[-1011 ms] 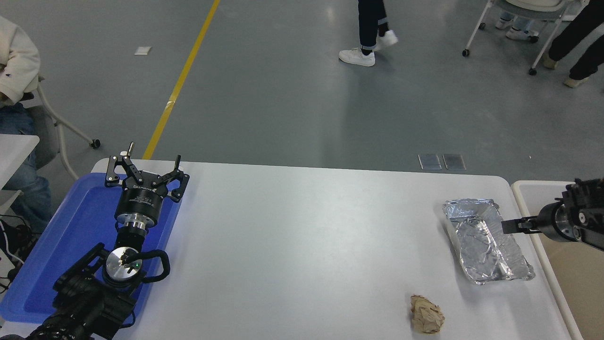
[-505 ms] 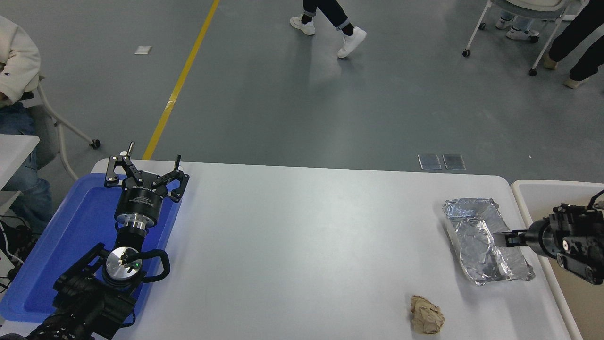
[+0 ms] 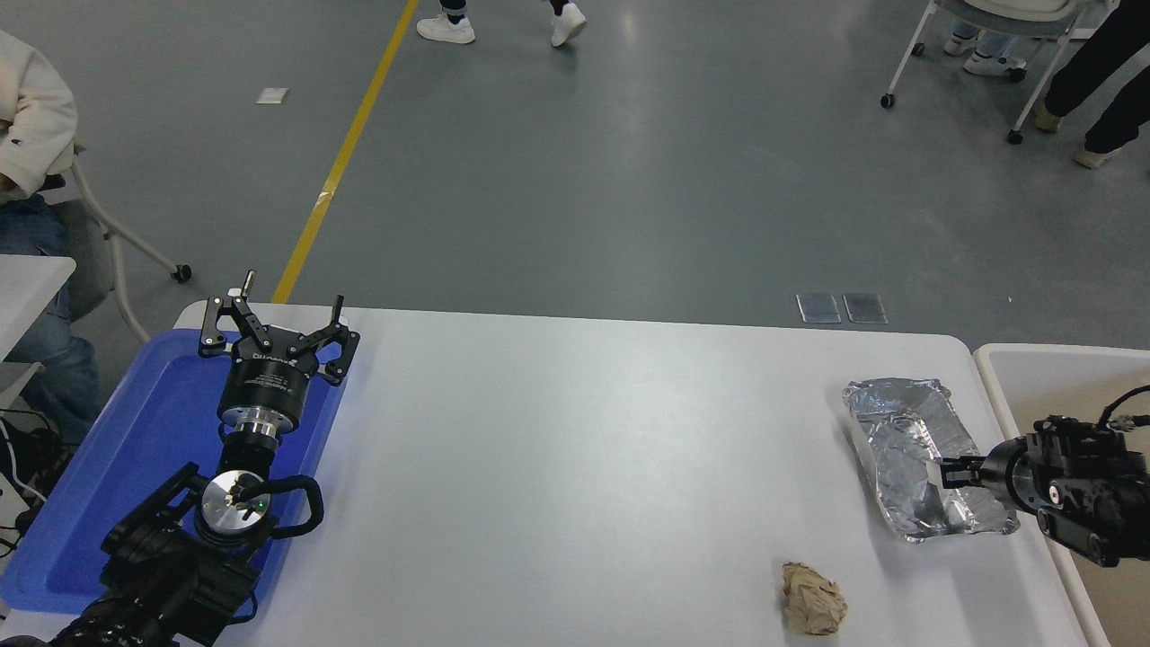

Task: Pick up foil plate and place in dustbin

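Foil plate [image 3: 907, 454] sits on the table [image 3: 584, 449] near its right edge, lying at a slant with its crinkled walls up and its near right corner close to the dustbin [image 3: 997, 373]. We see the bin's off-white rim running along the table's right side, apart from the plate.

Our right gripper [image 3: 950, 471] comes in from the right edge, low over the bin's rim, pointing left. Its fingertips reach over the plate's right wall, about midway along it. The fingers look drawn close together, with only a narrow gap, and they seem to touch the foil; we cannot tell whether they pinch the wall or only rest against it, since the black tips blur into the shiny creases.

Our left gripper [image 3: 274, 322] is parked at the lower left over the blue tray [image 3: 135, 431], its fingers spread wide and holding nothing.

We also see a brown paper ball [image 3: 813, 599] on the table nearer us, well apart from the plate.
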